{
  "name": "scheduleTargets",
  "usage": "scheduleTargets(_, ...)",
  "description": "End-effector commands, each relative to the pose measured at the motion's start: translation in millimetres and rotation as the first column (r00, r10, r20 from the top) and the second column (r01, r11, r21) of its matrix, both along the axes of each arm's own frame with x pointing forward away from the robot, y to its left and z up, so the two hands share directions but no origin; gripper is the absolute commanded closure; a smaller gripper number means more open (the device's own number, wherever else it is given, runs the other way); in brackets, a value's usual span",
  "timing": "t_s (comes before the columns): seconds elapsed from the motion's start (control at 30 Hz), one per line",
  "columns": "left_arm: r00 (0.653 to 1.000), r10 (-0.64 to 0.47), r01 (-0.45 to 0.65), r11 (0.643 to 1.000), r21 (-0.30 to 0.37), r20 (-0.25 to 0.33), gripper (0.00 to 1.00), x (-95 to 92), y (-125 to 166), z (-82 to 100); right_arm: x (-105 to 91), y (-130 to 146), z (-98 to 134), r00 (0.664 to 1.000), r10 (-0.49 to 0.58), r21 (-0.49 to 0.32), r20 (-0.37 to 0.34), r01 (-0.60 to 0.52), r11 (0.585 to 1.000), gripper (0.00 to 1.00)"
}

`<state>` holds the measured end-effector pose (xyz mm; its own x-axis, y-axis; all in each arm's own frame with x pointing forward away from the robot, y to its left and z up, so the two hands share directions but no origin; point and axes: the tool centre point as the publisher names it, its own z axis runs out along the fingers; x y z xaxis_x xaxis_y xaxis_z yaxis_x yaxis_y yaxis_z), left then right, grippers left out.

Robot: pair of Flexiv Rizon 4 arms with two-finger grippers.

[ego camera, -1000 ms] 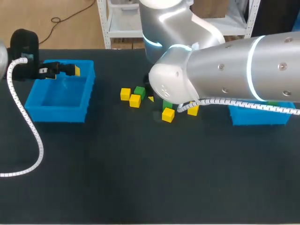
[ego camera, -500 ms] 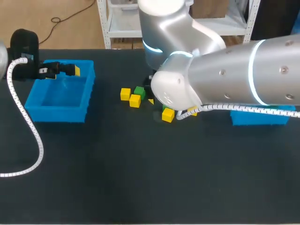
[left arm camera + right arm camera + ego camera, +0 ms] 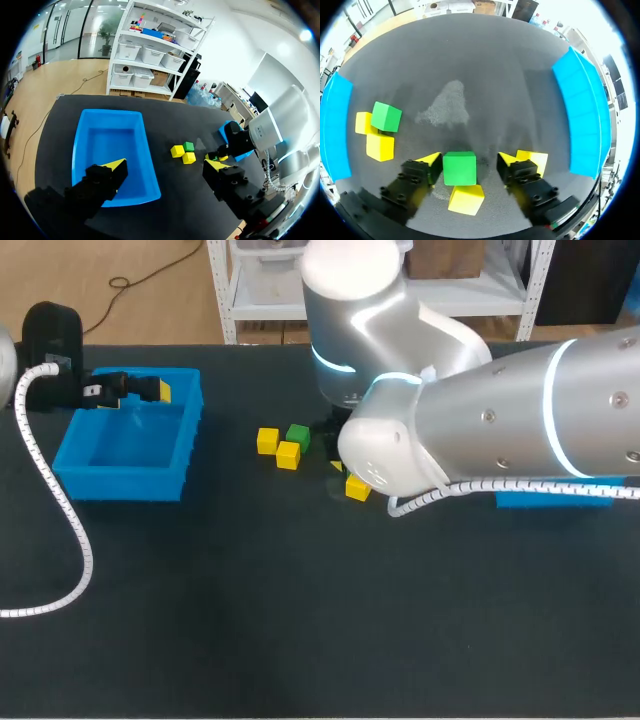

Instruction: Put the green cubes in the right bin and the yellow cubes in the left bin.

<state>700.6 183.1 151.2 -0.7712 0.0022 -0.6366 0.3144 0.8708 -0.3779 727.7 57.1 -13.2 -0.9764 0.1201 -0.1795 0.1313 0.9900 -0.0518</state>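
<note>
As the right gripper (image 3: pixel 468 162) straddles a green cube (image 3: pixel 459 168), fingers apart, grasping looks in hand; next: close, lift, carry to the right bin (image 3: pixel 580 115).

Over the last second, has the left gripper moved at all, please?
No. In the head view the left gripper stays where it was, over the far rim of the left bin, near that bin's far right corner.

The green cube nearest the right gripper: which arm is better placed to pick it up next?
Right. The right gripper is open, with one finger on either side of the green cube, so it mostly needs to close. The left gripper is open above the left bin, far from that cube.
</note>
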Motion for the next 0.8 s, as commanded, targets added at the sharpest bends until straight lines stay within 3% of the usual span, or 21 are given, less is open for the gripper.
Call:
scheduleTargets(0.03,1.0,-0.004,0.004,1.0,-0.008,0.007,0.0,-0.7,1.6,-1.4,-2.5,-0.4,-1.0,1.0,0.006,0.01,0.017,-0.006,1.0,1.0)
scheduleTargets(0.23,1.0,-0.004,0.004,1.0,-0.008,0.007,0.0,-0.7,1.6,-1.4,-2.8,4.2,0.0,1.0,0.022,0.024,0.021,-0.022,0.999,1.0)
scheduleTargets(0.37,1.0,-0.004,0.004,1.0,-0.008,0.007,0.0,-0.7,1.6,-1.4,-2.3,8.6,4.9,0.995,0.081,-0.007,0.064,-0.08,0.997,1.0)
scheduleTargets(0.5,1.0,-0.004,0.004,1.0,-0.008,0.007,0.0,-0.7,1.6,-1.4,-5.8,15.4,38.2,0.954,0.22,-0.061,0.201,-0.212,0.975,1.0)
scheduleTargets(0.6,1.0,-0.004,0.004,1.0,-0.008,0.007,0.0,-0.7,1.6,-1.4,-4.1,8.5,72.0,0.918,0.268,-0.065,0.291,-0.261,0.963,1.0)
scheduleTargets(0.8,1.0,-0.004,0.004,1.0,-0.008,0.007,0.0,-0.7,1.6,-1.4,24.5,-43.5,125.4,0.889,0.187,-0.062,0.417,-0.178,0.982,1.0)
